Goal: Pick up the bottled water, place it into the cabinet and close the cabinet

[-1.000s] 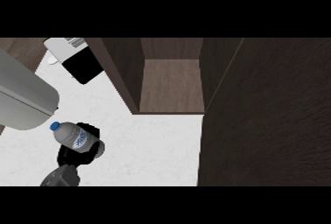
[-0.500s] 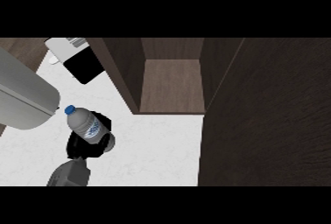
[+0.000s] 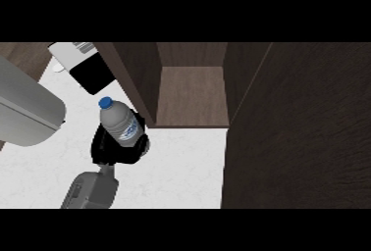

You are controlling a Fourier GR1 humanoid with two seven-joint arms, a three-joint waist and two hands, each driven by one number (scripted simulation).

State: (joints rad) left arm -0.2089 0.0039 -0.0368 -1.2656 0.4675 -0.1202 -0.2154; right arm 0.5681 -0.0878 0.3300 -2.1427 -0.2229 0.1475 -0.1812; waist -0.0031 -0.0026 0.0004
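Your left hand (image 3: 115, 154) is clenched round the bottle (image 3: 121, 125), over the tabletop (image 3: 174, 166), just left of the open cabinet (image 3: 190, 95). Move right, clear the side wall, and set it upright on the shelf. Bottle: smooth greyish plastic cylinder with a blue cap. Cabinet: dark wood grain.

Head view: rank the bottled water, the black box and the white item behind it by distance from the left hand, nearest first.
1. Bottled water: held in the left hand, fingers curled round it.
2. Black box: on the counter, up and slightly left of the hand.
3. White item: farthest back, at the view's top left, behind the black box.
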